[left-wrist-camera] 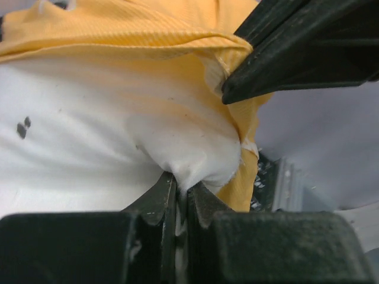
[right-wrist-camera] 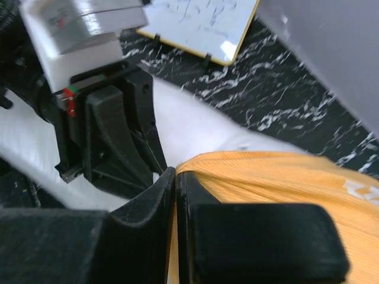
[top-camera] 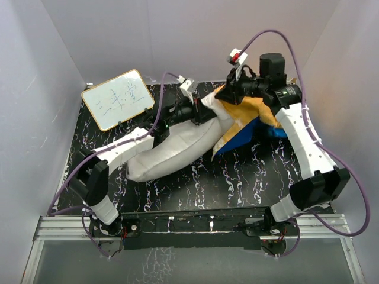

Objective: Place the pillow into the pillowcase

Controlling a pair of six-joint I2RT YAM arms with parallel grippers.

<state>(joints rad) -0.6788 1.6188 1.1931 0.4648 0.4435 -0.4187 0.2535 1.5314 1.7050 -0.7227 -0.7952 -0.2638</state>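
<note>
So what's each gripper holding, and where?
Left gripper pinches a fabric tuft on the pillow; right gripper clamps the orange edge of the pillowcase.

Top view: we look down from above-behind. Wrist views, tight behind left gripper (left-wrist-camera: 180, 184) and right gripper (right-wrist-camera: 176, 173), share the floppy orange-yellow cloth pillowcase (right-wrist-camera: 284, 183) at their tips.

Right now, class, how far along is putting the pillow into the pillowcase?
Done: one end of the pillow sits just under the pillowcase. In hand: left tool pinches pillow fabric, right tool pinches the orange hem. Left: most of the pillow lies uncovered.
</note>
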